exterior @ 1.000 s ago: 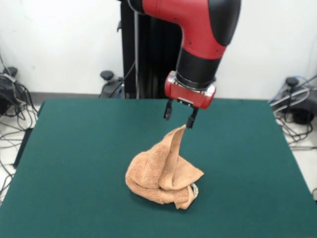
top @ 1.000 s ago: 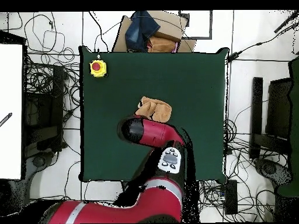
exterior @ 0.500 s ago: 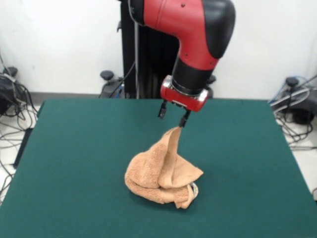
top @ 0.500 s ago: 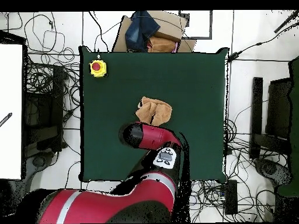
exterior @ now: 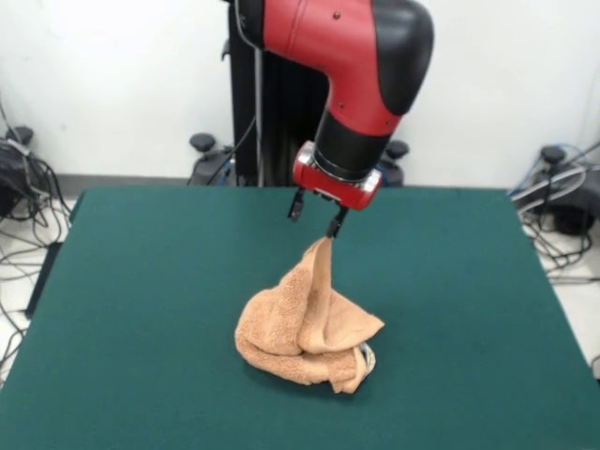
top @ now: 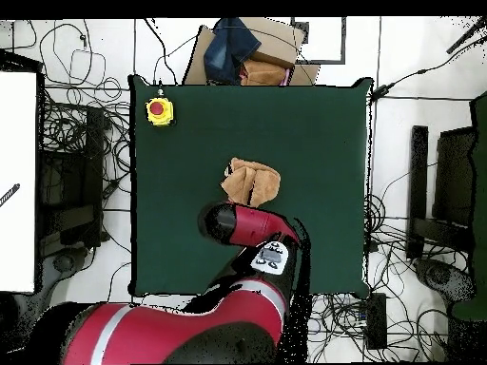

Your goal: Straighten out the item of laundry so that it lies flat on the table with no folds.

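Peach-orange terry cloth, a small crumpled towel [exterior: 305, 328], sits in a heap near the middle of the large rectangular table [exterior: 141, 281] with the dark green felt-like top. Most of it is bunched into a rounded mound of folds resting on the felt, with a loose flap spreading toward the right of the front view and a bit of white tag showing at its lower right edge. One corner rises from the mound as a narrow, taut strip, pulled up and slightly to the right in that view.

That raised tip meets the right-hand finger of the black two-fingered gripper [exterior: 314, 217] on the red and black robot arm [exterior: 361, 84]. The two fingers stand visibly apart, with green felt showing between them, and the left finger hangs clear of the cloth. Whether the tip is clamped or merely caught on that one finger cannot be told.

Seen from overhead, the towel [top: 251, 180] lies a little toward the table's [top: 323, 133] far half, and the arm's [top: 249, 226] rounded red body covers the felt just beside it, hiding the gripper. A yellow box with a round red button [top: 159, 110] stands near one far corner of the table, well apart from the towel.
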{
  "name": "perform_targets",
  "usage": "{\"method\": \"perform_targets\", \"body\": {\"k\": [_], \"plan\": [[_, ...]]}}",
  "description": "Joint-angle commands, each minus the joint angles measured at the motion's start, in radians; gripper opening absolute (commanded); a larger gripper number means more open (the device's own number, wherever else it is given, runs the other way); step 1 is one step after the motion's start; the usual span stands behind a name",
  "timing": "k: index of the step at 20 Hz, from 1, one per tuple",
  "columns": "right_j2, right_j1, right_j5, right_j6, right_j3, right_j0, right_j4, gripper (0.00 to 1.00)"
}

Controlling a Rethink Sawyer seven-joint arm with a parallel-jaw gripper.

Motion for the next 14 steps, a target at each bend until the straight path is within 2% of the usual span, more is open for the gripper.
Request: {"method": "perform_targets", "body": {"k": [1, 7, 14], "plan": [[0.004, 0.032, 0.029, 0.228, -0.022, 0.03, 0.052, 1.0], [-0.011, 0.03, 0.046, 0.223, -0.031, 0.047, 0.054, 1.0], [-0.001, 0.007, 0.121, 0.208, -0.057, 0.066, 0.061, 1.0]]}}
